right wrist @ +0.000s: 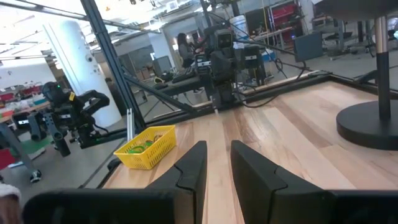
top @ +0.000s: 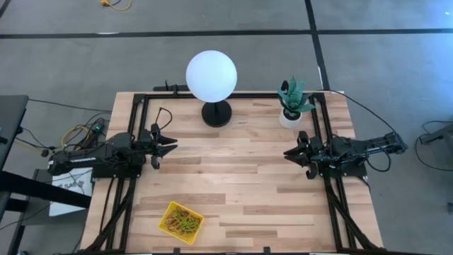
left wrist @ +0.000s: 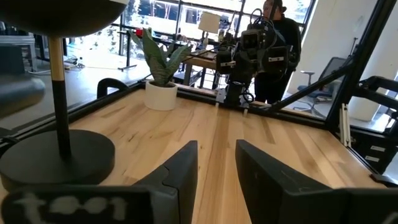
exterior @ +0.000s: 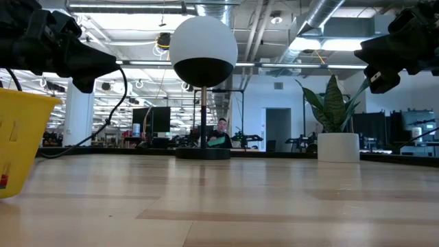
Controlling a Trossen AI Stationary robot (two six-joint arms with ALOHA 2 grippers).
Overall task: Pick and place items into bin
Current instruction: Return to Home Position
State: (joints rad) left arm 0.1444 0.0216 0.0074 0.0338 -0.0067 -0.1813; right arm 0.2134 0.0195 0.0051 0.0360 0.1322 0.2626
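The yellow bin (top: 182, 222) stands near the table's near edge, left of the middle, with several red, green and yellowish rubber-band loops (top: 182, 222) inside; it also shows in the low view (exterior: 19, 140) and the right wrist view (right wrist: 147, 147). My left gripper (top: 172, 146) hovers at the table's left side, its fingers a little apart and empty. My right gripper (top: 288, 154) hovers at the right side, its fingers a little apart and empty. Both are far from the bin.
A lamp with a white globe (top: 211, 76) on a black base (top: 216, 113) stands at the far middle. A white plant pot (top: 291, 116) stands at the far right. A person (left wrist: 278, 37) stands beyond the table's right side. Bare wood lies between the grippers.
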